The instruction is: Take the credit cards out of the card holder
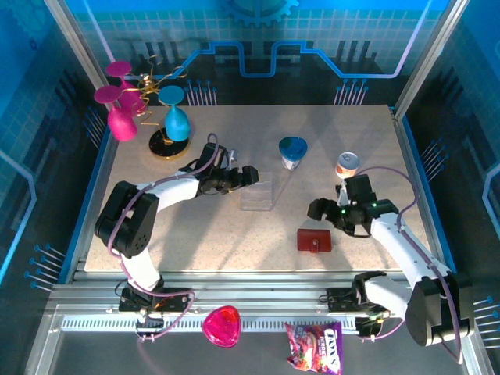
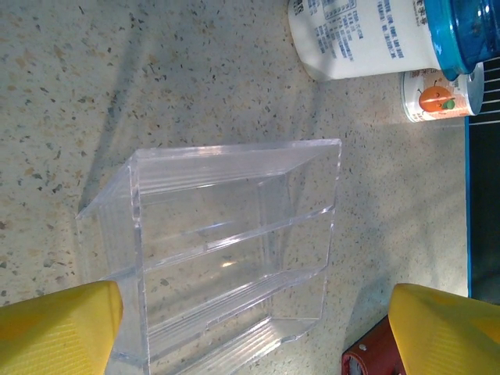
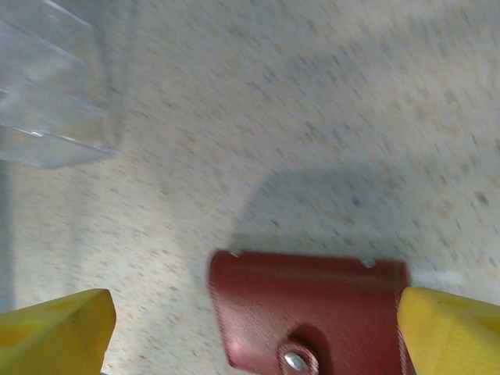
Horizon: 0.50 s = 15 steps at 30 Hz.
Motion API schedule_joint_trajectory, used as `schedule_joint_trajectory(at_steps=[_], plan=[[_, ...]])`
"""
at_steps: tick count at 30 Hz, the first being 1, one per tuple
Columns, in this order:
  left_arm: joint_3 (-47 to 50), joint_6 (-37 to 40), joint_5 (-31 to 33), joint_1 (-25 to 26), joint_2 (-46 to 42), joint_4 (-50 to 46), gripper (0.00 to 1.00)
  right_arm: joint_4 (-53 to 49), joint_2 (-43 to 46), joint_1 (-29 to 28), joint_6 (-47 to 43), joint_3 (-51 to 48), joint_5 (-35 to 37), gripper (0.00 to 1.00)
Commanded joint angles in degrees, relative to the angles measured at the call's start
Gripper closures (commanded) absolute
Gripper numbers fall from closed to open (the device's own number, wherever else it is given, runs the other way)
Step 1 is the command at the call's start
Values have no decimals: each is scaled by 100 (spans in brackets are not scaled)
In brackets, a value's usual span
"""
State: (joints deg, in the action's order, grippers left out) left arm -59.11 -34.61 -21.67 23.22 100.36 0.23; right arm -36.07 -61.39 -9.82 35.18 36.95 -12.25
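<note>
Speckled table (image 1: 234,234), closed red card holder (image 1: 313,240), clear tiered stand (image 1: 257,195), blue-lidded cup (image 1: 293,152), small white can (image 1: 348,165)

Bright overhead light on the table (image 1: 351,125); blue gloom around. Right wrist view blurred, soft shadow ahead of the pincer (image 3: 250,328). Left wrist view sharp.

dark red card holder (image 1: 314,240), snapped shut, lying flat on tabletop (image 1: 234,242)

We read no legible wording: the white tub (image 2: 367,39) carries blue print too small to make out, and the snack bag's (image 1: 314,348) large lettering stays unclear.
</note>
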Motion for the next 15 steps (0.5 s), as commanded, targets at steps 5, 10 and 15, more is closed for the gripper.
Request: schedule_joint_trajectory(at_steps=[5,10,15], plan=[[6,45,231,10,-588,-257,10,13,-169,-242,560,-503,337,6],[100,121,270,-54,-842,-358,10,687,-413,-472,685,-690,-34,5],[232,106,268,-156,-1047,-376,10,881,-661,-1037,865,-492,70,5]])
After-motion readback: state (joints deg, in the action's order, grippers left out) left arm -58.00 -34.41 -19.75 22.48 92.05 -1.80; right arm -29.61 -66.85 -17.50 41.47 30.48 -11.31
